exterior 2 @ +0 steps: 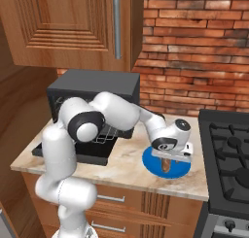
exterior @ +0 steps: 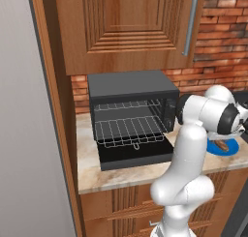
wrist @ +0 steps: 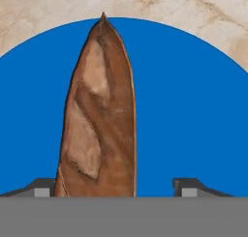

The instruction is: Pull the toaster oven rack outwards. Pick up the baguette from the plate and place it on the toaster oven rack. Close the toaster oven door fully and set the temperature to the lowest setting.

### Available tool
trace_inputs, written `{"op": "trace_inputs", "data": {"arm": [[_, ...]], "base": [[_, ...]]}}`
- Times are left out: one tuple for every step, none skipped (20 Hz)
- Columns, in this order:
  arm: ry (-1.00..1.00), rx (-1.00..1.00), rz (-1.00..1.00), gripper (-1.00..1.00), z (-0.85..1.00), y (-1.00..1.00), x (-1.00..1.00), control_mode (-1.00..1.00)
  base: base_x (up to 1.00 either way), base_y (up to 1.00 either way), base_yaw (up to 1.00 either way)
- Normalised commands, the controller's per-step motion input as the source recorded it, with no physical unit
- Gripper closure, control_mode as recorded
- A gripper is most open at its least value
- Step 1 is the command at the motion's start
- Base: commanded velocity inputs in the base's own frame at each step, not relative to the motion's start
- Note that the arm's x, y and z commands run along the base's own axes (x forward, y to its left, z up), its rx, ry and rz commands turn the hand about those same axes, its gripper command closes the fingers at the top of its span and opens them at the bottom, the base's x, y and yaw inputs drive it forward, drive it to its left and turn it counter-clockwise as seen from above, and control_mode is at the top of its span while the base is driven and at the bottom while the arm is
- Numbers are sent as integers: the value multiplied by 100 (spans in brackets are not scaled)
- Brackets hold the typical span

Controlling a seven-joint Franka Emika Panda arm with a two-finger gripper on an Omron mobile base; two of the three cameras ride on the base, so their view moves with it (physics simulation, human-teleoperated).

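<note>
Beige marble counter (exterior 2: pixel 126 166) is carrying everything, its near edge running above wooden drawers; bare stone is lying open between the oven door and the plate, and a narrower strip between the plate and the black stove (exterior 2: pixel 228 159) at the right. Nearest on that counter, the blue plate (exterior 2: pixel 151 163) is sitting close to the front edge with the baguette (wrist: pixel 99 115) lying on it. The gripper (exterior 2: pixel 168 160) is hanging straight down over the plate. From the hand camera its fingertips (wrist: pixel 186 186) are standing apart on either side of the bread, the left one close against the crust, the right one with blue showing between it and the loaf; whether either is touching I cannot tell.

Left of the plate, the toaster oven door (exterior: pixel 133 156) is lying folded down flat, its front lip near the counter edge. Above it the toaster oven rack (exterior: pixel 128 130) is sticking out of the cavity over the door. The left base camera is showing this rack plainly, while from the right the arm is covering most of it. Farther back, the toaster oven (exterior: pixel 131 83) is standing against the brick wall (exterior 2: pixel 194 47), under a wooden cabinet (exterior: pixel 131 23) with a metal handle. No readable writing is showing anywhere.
</note>
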Motion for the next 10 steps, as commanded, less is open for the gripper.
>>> {"op": "trace_inputs", "data": {"arm": [[0, 0, -3, -100, -38, 6, 0, -100], [0, 0, -3, -100, -37, 8, 0, -100], [0, -3, -4, -100, -39, 16, 0, -100], [0, -4, -5, -100, -36, 23, 0, -100], [0, -4, -6, -100, -32, 24, -6, -100], [0, -5, -8, 100, -31, 30, -20, -100], [0, -8, -11, 100, -34, 39, -27, -100], [0, -9, -13, 100, -38, 44, -30, -100], [0, -10, -14, 100, -45, 51, -28, -100], [0, -10, -14, 100, -48, 50, -24, -100]], "base": [[0, 0, 0], [0, 0, 0], [0, 0, 0], [0, 0, 0], [0, 0, 0], [0, 0, 0], [0, 0, 0], [0, 0, 0], [0, 0, 0], [0, 0, 0]]}}
